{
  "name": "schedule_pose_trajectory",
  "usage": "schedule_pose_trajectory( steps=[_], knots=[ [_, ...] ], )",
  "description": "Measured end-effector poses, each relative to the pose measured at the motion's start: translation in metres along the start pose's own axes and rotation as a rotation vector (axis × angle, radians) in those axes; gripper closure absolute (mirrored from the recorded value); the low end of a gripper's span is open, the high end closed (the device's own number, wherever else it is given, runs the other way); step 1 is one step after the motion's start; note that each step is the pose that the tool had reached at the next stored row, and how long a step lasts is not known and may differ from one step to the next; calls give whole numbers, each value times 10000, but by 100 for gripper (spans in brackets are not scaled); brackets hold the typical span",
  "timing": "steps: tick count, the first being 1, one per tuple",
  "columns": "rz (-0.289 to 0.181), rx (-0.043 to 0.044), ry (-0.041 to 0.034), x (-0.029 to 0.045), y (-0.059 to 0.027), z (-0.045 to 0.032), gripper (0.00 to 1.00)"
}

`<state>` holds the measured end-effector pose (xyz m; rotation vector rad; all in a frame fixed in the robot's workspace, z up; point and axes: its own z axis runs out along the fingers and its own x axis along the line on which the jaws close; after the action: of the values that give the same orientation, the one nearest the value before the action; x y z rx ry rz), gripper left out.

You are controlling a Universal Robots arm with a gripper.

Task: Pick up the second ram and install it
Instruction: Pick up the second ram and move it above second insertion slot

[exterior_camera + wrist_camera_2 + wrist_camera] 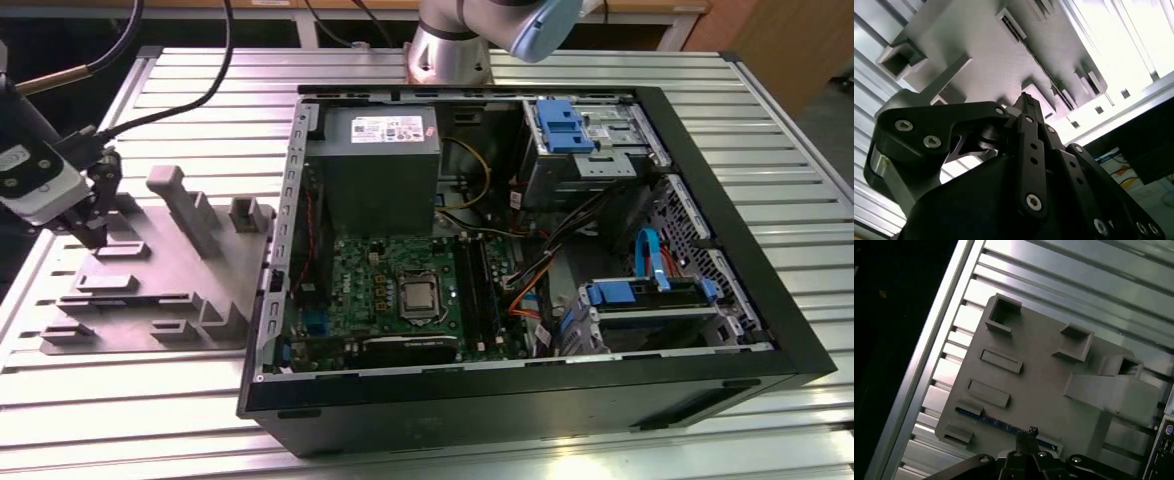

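While the second ram (982, 419) lies unlifted in its grey fixture (1044, 380) at 9 o'clock of the case (534, 388), the gripper (1031, 431) hovers above it, fingers pinched together; nothing installed yet.

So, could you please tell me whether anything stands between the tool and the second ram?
Nothing visible does. In the first wrist view the tool is still above the second ram, a blue strip lying in a slot of the grey holder, with nothing between them.
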<state>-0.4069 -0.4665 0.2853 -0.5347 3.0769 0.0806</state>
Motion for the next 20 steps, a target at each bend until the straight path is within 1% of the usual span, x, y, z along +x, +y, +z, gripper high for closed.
schedule_pose_trajectory(
  steps=[20],
  knots=[
    [-3625,-94,173,2,-4,86,90]
  ],
)
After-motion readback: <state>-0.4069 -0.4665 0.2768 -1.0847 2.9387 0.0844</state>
